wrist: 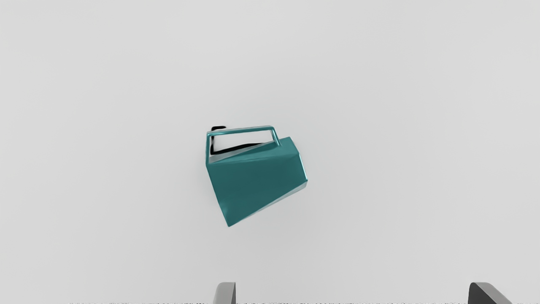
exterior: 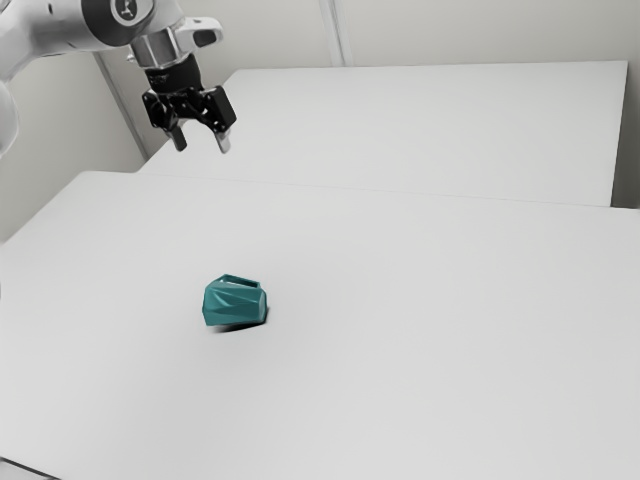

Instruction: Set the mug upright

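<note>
My gripper hangs high above the table in the exterior view, its two fingers apart with nothing between them. The teal faceted mug lies on its side on the table, well below the gripper and apart from it. In the wrist view the mug shows its angular body, with the rectangular handle along one side. Both fingertips of my gripper stand wide apart there, and neither touches the mug. The inside of the mug is hidden.
The mug rests on a broad white table. Behind it, in the exterior view, is another white surface, with pale walls beyond. A dark line crosses the lower left corner of that view.
</note>
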{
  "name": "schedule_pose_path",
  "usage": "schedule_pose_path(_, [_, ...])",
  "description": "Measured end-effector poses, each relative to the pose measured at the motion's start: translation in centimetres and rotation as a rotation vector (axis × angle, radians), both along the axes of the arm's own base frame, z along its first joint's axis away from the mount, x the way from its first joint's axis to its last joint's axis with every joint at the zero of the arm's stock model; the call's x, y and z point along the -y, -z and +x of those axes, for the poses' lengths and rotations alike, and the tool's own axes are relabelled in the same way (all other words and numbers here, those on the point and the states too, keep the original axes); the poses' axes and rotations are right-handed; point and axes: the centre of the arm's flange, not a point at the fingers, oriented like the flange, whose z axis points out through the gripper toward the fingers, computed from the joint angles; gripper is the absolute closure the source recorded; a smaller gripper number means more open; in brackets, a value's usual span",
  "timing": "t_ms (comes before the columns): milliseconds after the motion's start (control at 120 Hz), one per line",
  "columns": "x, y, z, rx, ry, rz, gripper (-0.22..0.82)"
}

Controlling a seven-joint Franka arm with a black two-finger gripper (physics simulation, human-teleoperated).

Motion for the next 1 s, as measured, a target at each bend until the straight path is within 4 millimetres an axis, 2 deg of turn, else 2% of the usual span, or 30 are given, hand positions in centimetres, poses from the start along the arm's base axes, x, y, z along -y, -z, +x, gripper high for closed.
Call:
schedule_pose_path(275, [0.0,0.8,-0.1,-0.028,0.011,-0.028,0.0])
schedule_pose_path(358, [0.0,1.7,-0.1,-0.053,0.012,-0.037,0.0])
schedule_pose_path(442, [-0.3,3.7,0.0,-0.091,0.007,-0.047,0.0])
schedule_pose_path(642, [-4.8,8.3,-0.4,-0.164,-0.082,-0.081,0.0])
schedule_pose_path(850, [-9.7,12.3,-1.7,-0.218,-0.188,-0.22,0.0])
schedule_pose_path(1000, [-11.9,15.5,-2.8,-0.253,-0.222,-0.328,0.0])
